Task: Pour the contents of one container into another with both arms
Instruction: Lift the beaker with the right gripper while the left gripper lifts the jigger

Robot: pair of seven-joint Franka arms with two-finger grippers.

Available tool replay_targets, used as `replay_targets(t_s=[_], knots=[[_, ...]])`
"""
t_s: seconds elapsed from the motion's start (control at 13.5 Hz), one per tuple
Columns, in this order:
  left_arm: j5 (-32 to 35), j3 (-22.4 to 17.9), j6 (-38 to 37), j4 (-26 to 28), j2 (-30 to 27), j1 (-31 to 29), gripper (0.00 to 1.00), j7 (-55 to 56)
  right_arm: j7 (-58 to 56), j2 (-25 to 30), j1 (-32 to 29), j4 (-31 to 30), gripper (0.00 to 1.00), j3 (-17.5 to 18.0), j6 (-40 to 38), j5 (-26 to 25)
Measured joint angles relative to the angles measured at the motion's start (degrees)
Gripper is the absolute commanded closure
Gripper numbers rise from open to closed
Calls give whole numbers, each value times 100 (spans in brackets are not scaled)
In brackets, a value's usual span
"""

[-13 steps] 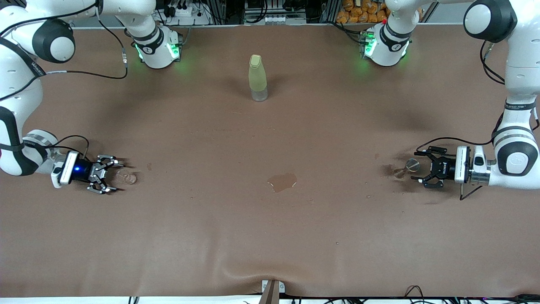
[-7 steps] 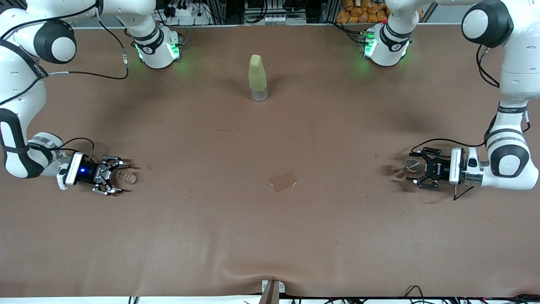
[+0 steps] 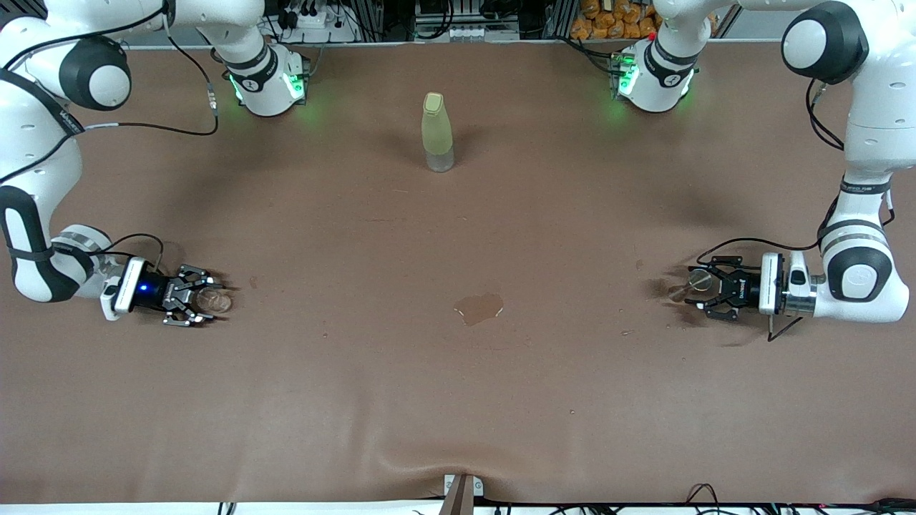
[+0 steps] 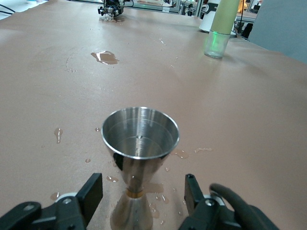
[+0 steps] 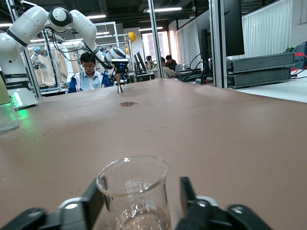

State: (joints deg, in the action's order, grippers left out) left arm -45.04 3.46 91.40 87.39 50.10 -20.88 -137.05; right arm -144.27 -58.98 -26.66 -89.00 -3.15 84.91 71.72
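While both white arms (image 3: 43, 214) reach low, black grippers flank a metal jigger and a glass beaker.

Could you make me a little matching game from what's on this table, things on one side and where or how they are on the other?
Things:
1. metal jigger
2. glass beaker
3. bottle
4. puddle

Descriptions:
A. upright with a yellow-green top, nearest the robots' bases
B. clear, with printed marks, between the fingers of the right gripper
C. wet patch on the brown cover, mid-table
D. shiny double cone, between the fingers of the left gripper

Pairs: 1-D, 2-B, 3-A, 4-C
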Motion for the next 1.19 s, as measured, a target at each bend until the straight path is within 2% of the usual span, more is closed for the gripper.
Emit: replay_targets(t_s=[0.07,0.15,0.45,0.59,0.74,0.89,1.19], knots=[[0,1,7,-1,0,0,39,0,-5,0,0,0,69,0,0,1],[0,3,12,-1,0,0,39,-4,-9,0,0,0,75,0,-4,3],[-72,11,16,-2,2,6,40,-5,-10,0,0,8,77,7,-15,13],[-159,14,22,-2,3,12,41,-7,-10,2,1,89,87,43,-19,16],[-214,18,34,-2,5,46,44,-9,175,43,21,262,87,90,-39,19],[-228,19,79,-2,5,81,47,-9,566,146,68,406,93,144,-65,21],[-228,18,107,-3,7,87,49,-9,983,463,273,616,94,356,-75,24]])
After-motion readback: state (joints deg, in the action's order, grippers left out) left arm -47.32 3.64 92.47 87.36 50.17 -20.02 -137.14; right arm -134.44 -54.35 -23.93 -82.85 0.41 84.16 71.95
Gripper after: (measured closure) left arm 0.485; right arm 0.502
